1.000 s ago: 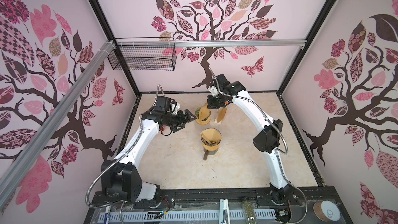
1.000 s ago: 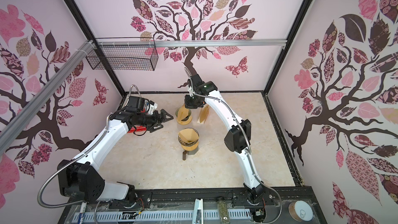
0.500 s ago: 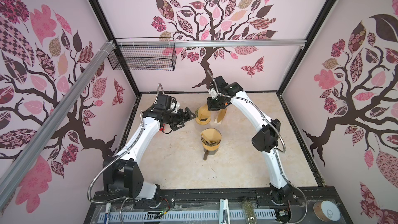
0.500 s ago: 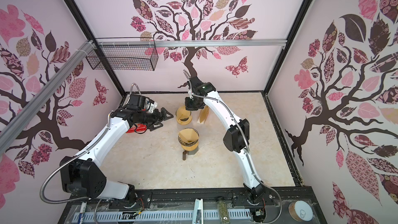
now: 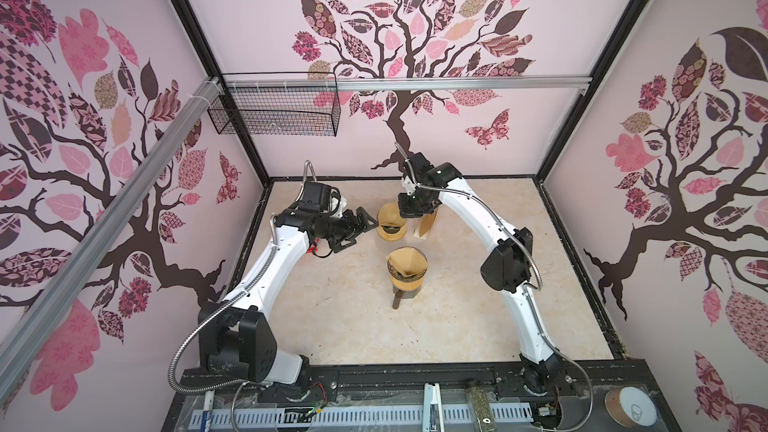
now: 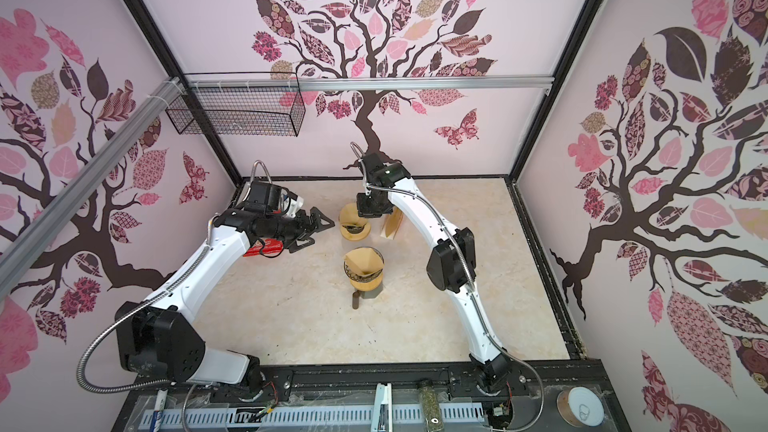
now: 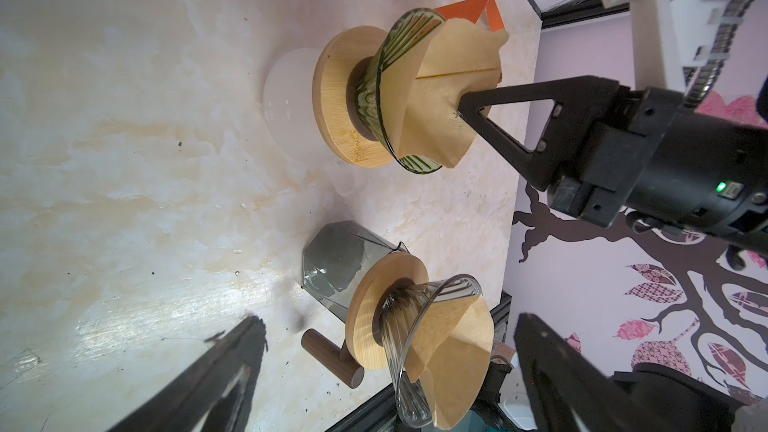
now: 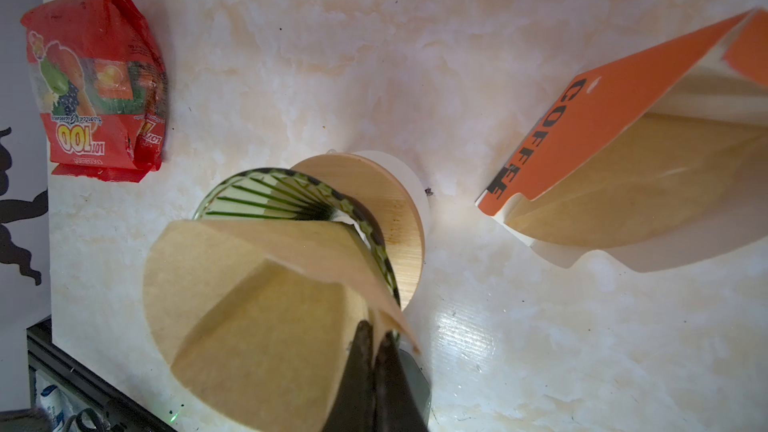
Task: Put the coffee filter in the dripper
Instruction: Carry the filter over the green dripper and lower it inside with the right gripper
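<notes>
Right gripper [image 8: 375, 340] pinched shut on the rim of the coffee filter [image 8: 249, 301], cone tilted, partly inside green dripper [image 8: 266, 197]; left gripper [image 5: 362, 233] gapes empty nearby; advisable: centre tip, press down, then release.

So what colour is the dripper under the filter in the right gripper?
The dripper is ribbed green glass; the right wrist view shows it best.

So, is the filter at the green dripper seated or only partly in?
Partly in: the filter sticks out above the green dripper, pinched by the right gripper.
</notes>
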`<state>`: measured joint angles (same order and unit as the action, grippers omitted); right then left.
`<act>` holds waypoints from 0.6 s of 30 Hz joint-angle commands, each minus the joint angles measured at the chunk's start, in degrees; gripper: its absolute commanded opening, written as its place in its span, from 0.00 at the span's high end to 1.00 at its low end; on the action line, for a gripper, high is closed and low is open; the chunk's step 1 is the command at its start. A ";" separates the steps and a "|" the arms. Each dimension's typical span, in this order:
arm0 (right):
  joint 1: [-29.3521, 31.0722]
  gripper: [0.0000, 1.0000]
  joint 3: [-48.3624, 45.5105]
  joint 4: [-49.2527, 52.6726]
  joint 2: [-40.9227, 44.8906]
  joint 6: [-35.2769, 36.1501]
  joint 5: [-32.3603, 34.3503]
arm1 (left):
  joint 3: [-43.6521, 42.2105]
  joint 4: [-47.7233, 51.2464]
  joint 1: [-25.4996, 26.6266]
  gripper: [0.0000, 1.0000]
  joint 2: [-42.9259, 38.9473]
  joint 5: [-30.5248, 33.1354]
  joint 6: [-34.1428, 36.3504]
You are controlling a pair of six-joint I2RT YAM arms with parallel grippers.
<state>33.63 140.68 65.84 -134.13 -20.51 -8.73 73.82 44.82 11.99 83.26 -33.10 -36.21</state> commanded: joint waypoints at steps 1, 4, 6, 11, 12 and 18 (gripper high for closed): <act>0.66 1.00 3.45 1.55 -2.28 0.89 1.35 | 0.32 -0.46 0.10 0.03 -1.27 -0.11 0.07; 0.74 1.00 3.44 1.41 -2.68 0.69 1.74 | 0.45 -0.26 0.06 0.03 -1.29 0.00 0.09; 0.77 0.99 3.43 1.38 -2.81 0.73 1.96 | 0.43 -0.21 0.12 0.03 -1.28 0.05 0.21; 0.78 0.98 3.50 1.30 -3.38 0.73 2.46 | 0.41 -0.08 0.06 0.03 -1.41 0.10 0.25; 0.80 0.97 3.56 1.33 -3.50 0.74 2.49 | 0.43 -0.15 0.05 0.03 -1.41 0.21 0.24; 0.79 0.91 4.47 1.22 -3.29 0.58 3.08 | 0.36 0.05 0.12 0.03 -1.41 0.24 0.27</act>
<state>34.06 141.67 65.84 -134.74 -20.53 -7.03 73.82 44.88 11.99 83.18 -33.08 -36.21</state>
